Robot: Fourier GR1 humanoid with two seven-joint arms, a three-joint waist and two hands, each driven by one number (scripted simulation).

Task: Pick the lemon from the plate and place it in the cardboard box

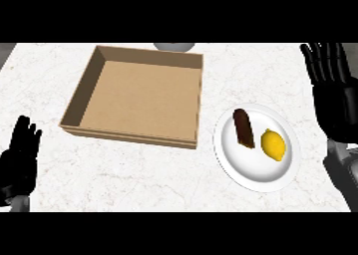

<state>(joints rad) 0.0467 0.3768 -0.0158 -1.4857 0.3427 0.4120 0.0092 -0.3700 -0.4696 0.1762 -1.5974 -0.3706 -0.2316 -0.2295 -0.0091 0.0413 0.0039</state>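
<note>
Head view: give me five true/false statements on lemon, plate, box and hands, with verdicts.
1. The lemon lies on the plate. True.
2. A brown bar lies in the box. False: it lies on the plate, left of the lemon; nothing shows in the box.
3. The right hand holds the lemon. False: it is open with straight fingers, at the view's right edge, apart from the lemon.
4. The box stands left of the plate. True.
5. The left hand rests on the box. False: it shows open at the lower left, apart from the box.
</note>
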